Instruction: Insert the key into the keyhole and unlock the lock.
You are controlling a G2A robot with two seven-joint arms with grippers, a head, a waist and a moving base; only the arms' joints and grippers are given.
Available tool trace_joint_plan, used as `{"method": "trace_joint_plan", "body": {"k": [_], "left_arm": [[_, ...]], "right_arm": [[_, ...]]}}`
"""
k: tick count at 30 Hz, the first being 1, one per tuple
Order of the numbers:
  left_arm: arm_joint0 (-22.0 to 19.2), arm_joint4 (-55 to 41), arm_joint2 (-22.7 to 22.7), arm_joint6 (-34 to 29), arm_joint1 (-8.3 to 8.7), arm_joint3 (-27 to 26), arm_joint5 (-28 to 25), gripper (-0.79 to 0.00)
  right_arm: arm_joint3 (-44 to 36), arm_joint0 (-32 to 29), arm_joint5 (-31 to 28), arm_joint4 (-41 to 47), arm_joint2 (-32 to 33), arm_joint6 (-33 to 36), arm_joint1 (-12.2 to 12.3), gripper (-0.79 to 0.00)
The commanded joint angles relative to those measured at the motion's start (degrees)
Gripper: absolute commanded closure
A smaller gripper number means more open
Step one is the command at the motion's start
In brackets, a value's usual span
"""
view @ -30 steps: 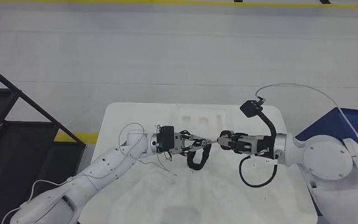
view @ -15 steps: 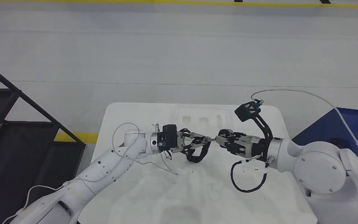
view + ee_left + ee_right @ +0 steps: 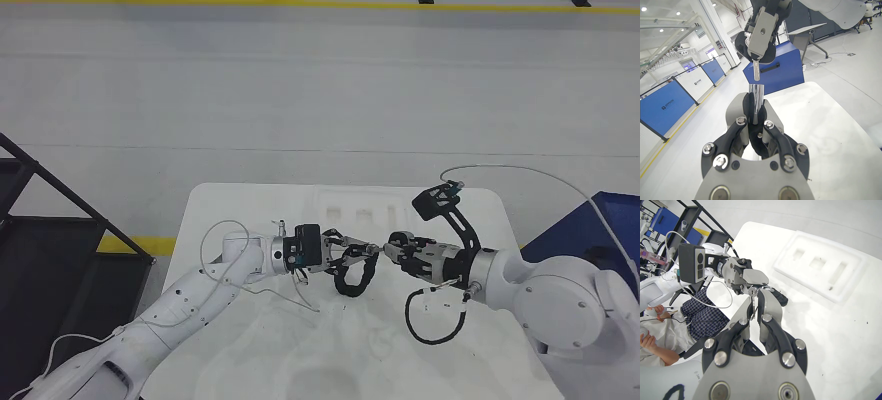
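Left gripper [image 3: 754, 106] is clamped on the lock [image 3: 756, 93], with the chrome barrel pointing outward. Right gripper [image 3: 757, 301] is pinched on the key [image 3: 753, 306]. Both are held in the air over the middle of the tabletop [image 3: 300, 345], near the foam tray [image 3: 365, 212] at its far edge. Key tip sits just short of the keyhole [image 3: 752, 292] (a slight gap, seen from the left wrist). Advice: match the blade to the slot, push straight along the barrel, and turn only once seated.
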Motion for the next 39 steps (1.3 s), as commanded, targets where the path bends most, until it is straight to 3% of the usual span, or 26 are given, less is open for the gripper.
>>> {"method": "trace_joint_plan", "body": {"k": [1, 39], "left_arm": [[0.1, 0.3, -0.2, -0.4, -0.07, -0.2, 0.1, 0.0], [2.7, 0.2, -4.4, -4.6, -1.3, -2.2, -1.2, 0.0]], "right_arm": [[0.0, 0.1, 0.1, -0.2, -0.2, 0.0, 0.0, 0.0], [0.8, 2.2, 2.6, -4.6, -4.6, -0.7, -0.4, 0.0]]}}
